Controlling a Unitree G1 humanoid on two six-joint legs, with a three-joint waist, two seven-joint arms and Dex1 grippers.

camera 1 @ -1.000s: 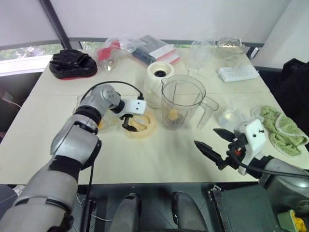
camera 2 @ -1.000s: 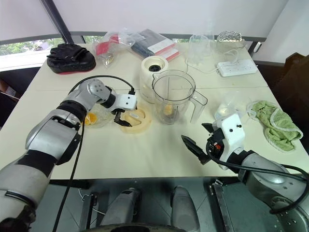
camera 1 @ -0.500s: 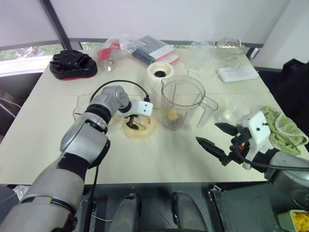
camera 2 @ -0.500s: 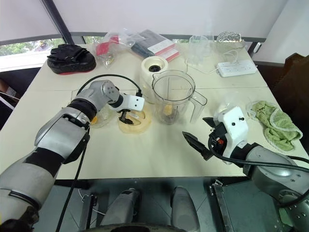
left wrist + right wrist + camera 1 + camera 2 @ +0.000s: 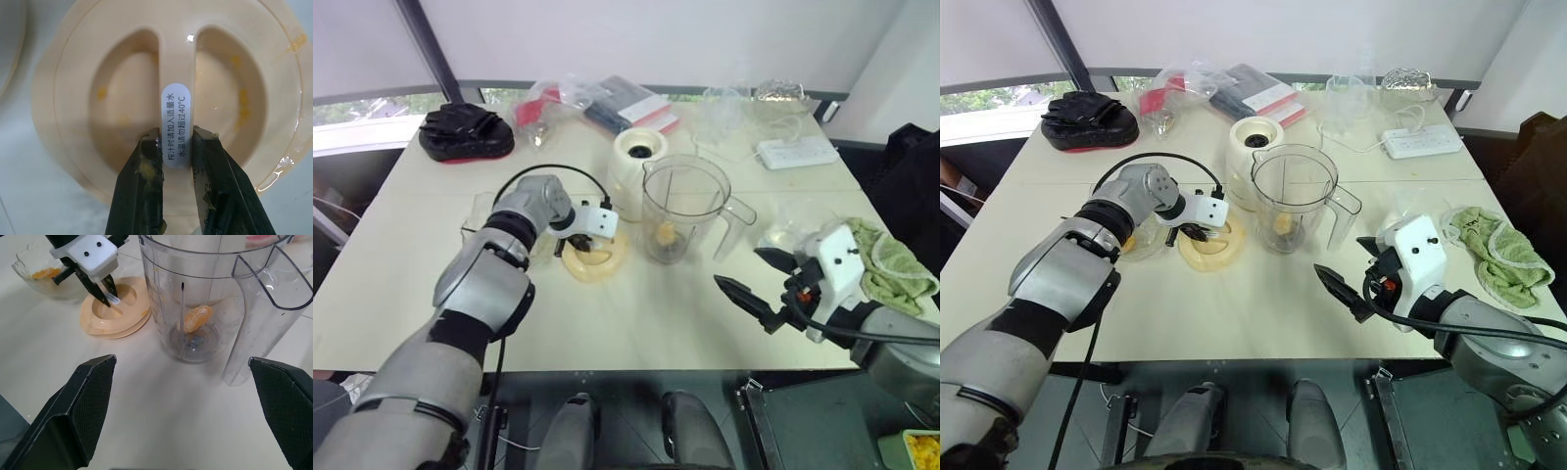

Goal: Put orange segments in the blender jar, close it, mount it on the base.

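left gripper [image 5: 176, 141] pinching lid [image 5: 93, 73], right gripper [image 5: 182, 361] splayed

Lid [image 5: 594, 257] left of jar [image 5: 683, 211], base [image 5: 639, 157] behind, segment [image 5: 197, 318] inside jar

A cream table [image 5: 636, 313] carries a clear blender jar [image 5: 683, 208] near its middle. The white base [image 5: 639, 157] stands just behind the jar to its left, a cream lid [image 5: 602, 262] lies flat just left of the jar, and a glass bowl [image 5: 34, 286] sits left of the jar beyond that lid. Well behind the jar lie a black heap [image 5: 465, 130] far to its left, plastic packets [image 5: 607, 98], a clear container [image 5: 720, 108] and a white power strip [image 5: 796, 151] to its right, while a clear dish [image 5: 788, 237] and a green cloth [image 5: 891, 264] lie on the jar's right side.
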